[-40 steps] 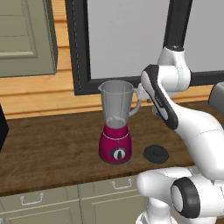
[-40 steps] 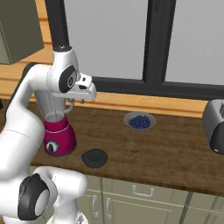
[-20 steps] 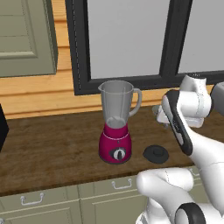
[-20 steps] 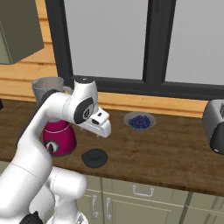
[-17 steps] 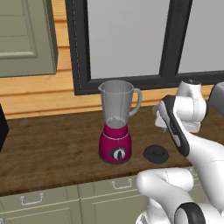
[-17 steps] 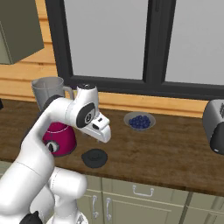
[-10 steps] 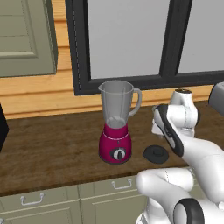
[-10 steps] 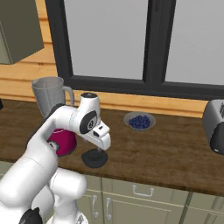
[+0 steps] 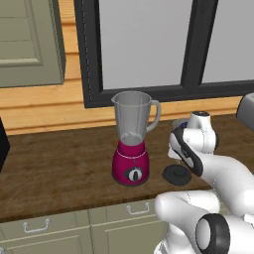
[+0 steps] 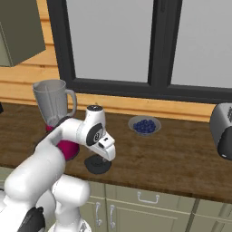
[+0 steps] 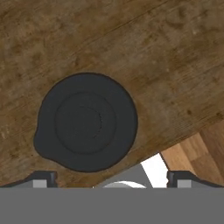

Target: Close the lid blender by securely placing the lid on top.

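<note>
On the wooden counter (image 9: 59, 168), just beside the blender (image 9: 132, 139) on its handle side, the lid (image 11: 86, 121) is lying flat with its raised knob facing up, and you are hovering right over it. Your gripper (image 11: 111, 179) is standing about as wide as it goes, holding nothing; in the hand view one fingertip is showing at each bottom corner, with the lid between and ahead of them.

Watch the following as you are going down:

- The lid is wide, so if you are aiming to span the whole disc, your fingers may be landing on its rim instead of passing outside it, and that would press the lid into the counter or tip it.
- If you are going for the centre knob instead, it looks low and shallow, so a grip taken too high could be slipping off as you lift.
- The lid is sitting off to one side of the hand view, so closing from here may be catching it unevenly and skidding it along the wood.
- The blender jar's handle and the magenta base are standing near your wrist in the left base view; a wide swing on the lift could be knocking the jar.
- The bowl of blueberries (image 10: 144, 125) is sitting well apart, so it is posing little risk.

No brand, label or readable writing is showing; the blender dial (image 9: 133, 174) is carrying only plain black-and-white marking.
</note>
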Controlling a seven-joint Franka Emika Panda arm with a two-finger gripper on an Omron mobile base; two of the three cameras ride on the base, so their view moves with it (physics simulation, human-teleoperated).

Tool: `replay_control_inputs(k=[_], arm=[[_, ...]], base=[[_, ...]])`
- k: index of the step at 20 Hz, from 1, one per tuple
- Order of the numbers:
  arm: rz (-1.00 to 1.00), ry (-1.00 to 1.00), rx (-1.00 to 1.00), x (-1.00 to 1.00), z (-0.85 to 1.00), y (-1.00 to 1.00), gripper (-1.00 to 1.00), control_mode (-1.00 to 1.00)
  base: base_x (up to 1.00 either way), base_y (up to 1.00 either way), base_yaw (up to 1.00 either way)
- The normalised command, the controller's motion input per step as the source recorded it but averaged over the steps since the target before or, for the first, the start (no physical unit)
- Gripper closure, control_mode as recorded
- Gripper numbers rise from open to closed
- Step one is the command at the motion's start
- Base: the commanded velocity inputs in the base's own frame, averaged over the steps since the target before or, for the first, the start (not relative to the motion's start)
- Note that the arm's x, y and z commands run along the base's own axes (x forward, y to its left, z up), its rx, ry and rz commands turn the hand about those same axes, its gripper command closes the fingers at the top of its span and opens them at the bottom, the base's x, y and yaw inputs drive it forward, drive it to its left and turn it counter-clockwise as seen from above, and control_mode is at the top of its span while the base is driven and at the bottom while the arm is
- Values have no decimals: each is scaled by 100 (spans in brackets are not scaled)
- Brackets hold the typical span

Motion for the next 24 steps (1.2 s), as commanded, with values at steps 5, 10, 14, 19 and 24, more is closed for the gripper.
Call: replay_control_inputs(k=[5, 10, 14, 19, 24], arm=[[0, 0, 1, 30, -40, 1, -100, -100], [0, 0, 1, 22, -29, 15, -100, -100], [0, 0, -9, 13, -14, 1, -100, -100], [0, 0, -4, 8, -25, 4, -100, -100], [0, 0, 5, -5, -38, 0, -100, -100]], base=[[0, 0, 0], [0, 0, 0], [0, 0, 0], [0, 0, 0], [0, 0, 0]])
